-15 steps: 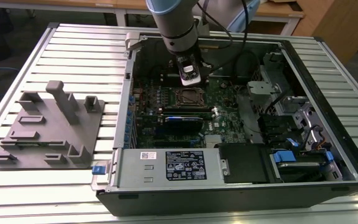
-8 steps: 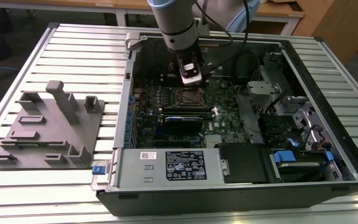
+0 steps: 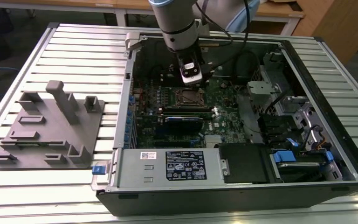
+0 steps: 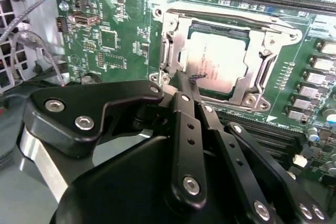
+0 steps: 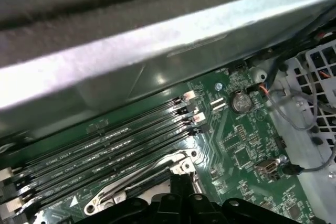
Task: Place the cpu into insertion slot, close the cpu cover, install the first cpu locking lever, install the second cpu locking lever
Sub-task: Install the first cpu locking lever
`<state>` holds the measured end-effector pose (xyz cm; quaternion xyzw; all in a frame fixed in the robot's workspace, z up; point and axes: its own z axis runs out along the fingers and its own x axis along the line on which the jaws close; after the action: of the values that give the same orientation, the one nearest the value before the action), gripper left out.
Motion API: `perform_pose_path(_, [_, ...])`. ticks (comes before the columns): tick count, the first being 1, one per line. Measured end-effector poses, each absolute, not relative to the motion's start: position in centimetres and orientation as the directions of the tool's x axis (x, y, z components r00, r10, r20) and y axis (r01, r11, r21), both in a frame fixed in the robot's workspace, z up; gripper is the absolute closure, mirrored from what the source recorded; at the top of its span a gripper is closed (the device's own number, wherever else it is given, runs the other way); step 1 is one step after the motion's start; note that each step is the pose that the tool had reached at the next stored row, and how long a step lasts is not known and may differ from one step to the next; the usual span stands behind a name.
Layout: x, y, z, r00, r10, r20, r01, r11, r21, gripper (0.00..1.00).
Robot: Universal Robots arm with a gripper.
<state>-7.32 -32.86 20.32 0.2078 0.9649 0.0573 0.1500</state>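
Cpu point(image 4: 216, 61): seated in the slot point(image 3: 179, 97), its silvery top showing through the cover's cut-out
Cover point(image 4: 260, 51): down flat over the cpu
Lever point(image 4: 236, 17): a metal rod lying along one edge of the cover
Jaws: pressed together, tips right at the cover's edge, just beside the cpu
Board point(image 4: 105, 35): green, inside the open case point(image 3: 241, 186) on the bench point(image 3: 30, 196)

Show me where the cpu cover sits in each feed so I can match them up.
Exterior view: the cpu cover lies right at the tool's tip.
Second wrist view: silvery frame around the cpu, just past the tool.
First wrist view: its silvery edge, between the tool and the memory slots.
Shared landmark: the tool's tip, close beside the cover in all three.
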Motion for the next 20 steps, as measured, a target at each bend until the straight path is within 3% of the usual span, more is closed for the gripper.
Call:
perform_pose_path(7, [-7.07, -32.86, 20.24, -0.894, 0.418, -0.162, 0.402, 0.907, 0.126, 0.9])
perform_pose_path(20, [-7.07, -32.86, 20.93, -0.894, 0.418, -0.159, 0.402, 0.907, 0.124, 0.9])
